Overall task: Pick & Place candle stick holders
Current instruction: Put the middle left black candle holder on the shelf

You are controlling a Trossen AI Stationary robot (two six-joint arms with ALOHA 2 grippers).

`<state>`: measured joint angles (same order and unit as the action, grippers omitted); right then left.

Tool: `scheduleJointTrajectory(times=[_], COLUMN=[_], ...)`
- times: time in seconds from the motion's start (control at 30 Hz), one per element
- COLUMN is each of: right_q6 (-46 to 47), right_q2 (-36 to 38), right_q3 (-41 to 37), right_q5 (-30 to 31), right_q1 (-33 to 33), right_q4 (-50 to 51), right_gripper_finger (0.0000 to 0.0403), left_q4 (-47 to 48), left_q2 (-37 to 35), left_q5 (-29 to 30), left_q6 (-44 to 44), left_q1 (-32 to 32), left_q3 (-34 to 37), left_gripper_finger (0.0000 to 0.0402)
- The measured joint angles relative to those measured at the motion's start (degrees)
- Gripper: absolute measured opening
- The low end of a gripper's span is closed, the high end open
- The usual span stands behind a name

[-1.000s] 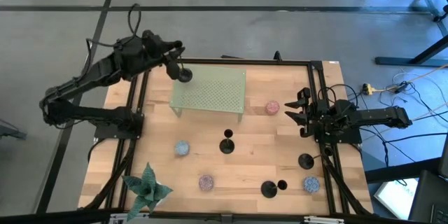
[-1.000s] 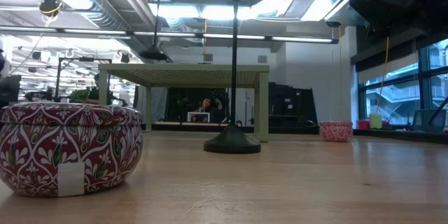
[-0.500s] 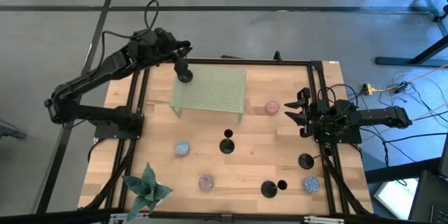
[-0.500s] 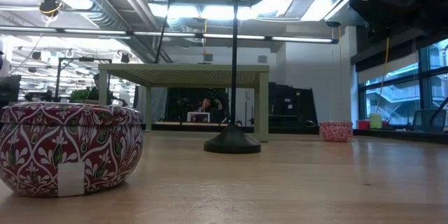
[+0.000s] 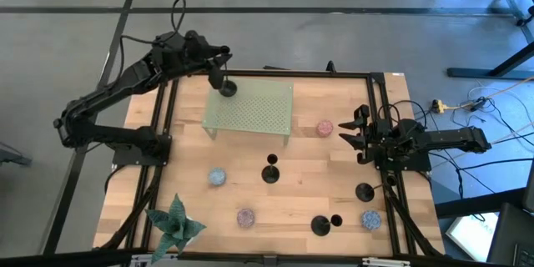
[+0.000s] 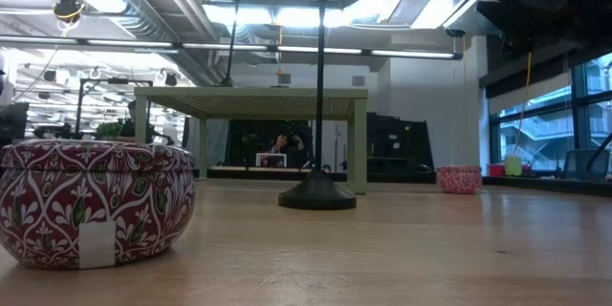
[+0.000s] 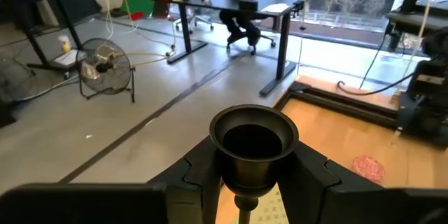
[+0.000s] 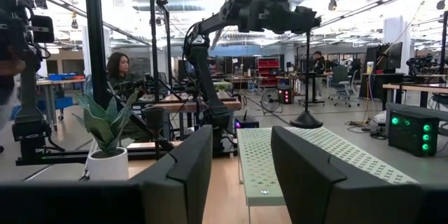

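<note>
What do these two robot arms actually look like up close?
Both arms, the left arm and the right arm, are dark, jointed links on black bases, with black cables looping alongside. Each ends in a tool with two flat, angular black fingers, matte and unmarked.

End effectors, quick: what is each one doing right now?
Left end effector: shut on a candlestick holder, above the green perforated stand.
Right end effector: open, holding nothing, at the table's right side.

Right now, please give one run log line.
left gripper: holds candle holder over green shelf | right gripper: open, idle
</note>
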<state>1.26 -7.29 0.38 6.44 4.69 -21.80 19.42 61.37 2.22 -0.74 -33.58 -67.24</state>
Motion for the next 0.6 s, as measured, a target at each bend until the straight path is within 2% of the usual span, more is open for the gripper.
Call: scheduleJointTrajectory(times=[0.47, 0.6], right_q6=[0.0, 0.0], right_q2=[0.0, 0.0], right_q3=[0.0, 0.0], right_q5=[0.0, 0.0], right_q1=[0.0, -0.02], right_q4=[0.39, 0.39], right_gripper_finger=[0.0151, 0.0151], left_q4=[-2.57, -1.09], left_q2=[0.16, 0.14], left_q5=[1.41, 4.76], left_q6=[0.36, -0.95], left_q1=[0.04, 0.04], left_q3=[3.39, 3.39], left_gripper_finger=[0.0118, 0.0127])
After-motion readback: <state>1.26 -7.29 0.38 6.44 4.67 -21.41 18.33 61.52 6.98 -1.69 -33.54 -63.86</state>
